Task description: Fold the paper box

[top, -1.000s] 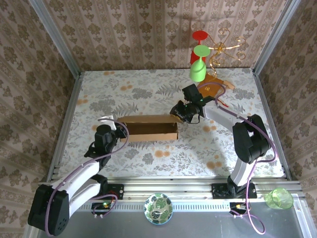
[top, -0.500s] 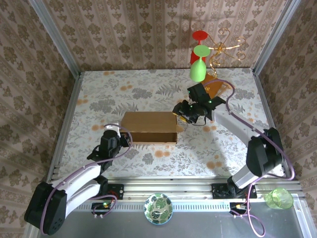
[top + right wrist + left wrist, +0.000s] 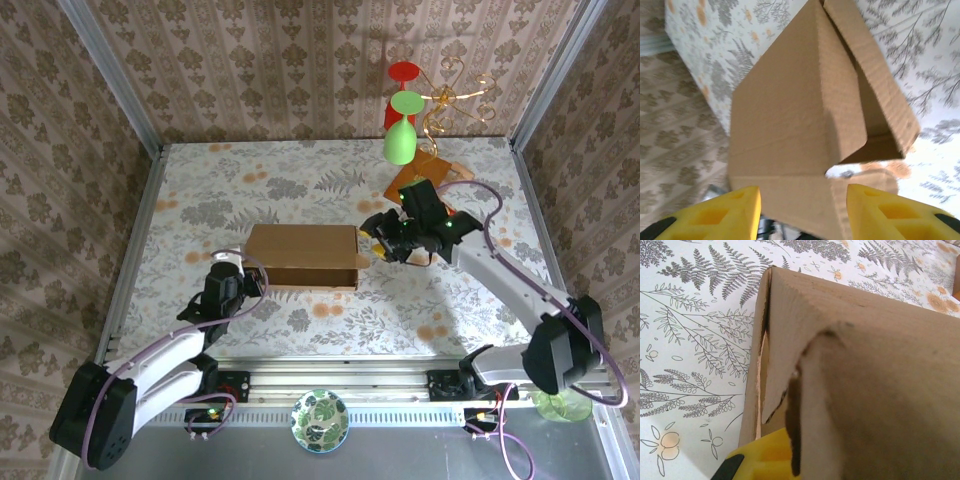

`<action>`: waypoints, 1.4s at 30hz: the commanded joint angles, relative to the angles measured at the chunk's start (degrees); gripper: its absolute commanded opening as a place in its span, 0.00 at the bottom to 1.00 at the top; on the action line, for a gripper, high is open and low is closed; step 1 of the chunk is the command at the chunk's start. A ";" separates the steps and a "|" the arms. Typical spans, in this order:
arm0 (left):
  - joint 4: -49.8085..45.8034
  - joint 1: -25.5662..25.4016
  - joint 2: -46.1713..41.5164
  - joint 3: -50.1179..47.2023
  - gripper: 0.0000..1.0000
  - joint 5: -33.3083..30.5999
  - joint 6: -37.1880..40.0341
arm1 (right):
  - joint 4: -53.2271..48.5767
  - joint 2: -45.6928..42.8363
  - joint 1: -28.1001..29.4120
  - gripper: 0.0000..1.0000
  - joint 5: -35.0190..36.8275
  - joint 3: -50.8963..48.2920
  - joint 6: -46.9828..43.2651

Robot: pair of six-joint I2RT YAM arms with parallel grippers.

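Glass (image 3: 398,140), green, and orange card (image 3: 425,168) beyond paper box (image 3: 300,248)

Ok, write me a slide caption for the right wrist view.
Right pincer, fingers apart, facing the open end of the tan paper box on the fern-print tablecloth.

No legible text or markings anywhere

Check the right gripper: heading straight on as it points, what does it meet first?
The paper box: its open end lies directly ahead of the right gripper, whose fingers stand apart. It looks close, though depth is unclear.
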 commanded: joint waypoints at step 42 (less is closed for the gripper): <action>-28.76 -4.07 -18.18 8.92 0.37 -3.06 -19.90 | 35.12 11.32 2.66 0.00 10.17 -12.43 15.04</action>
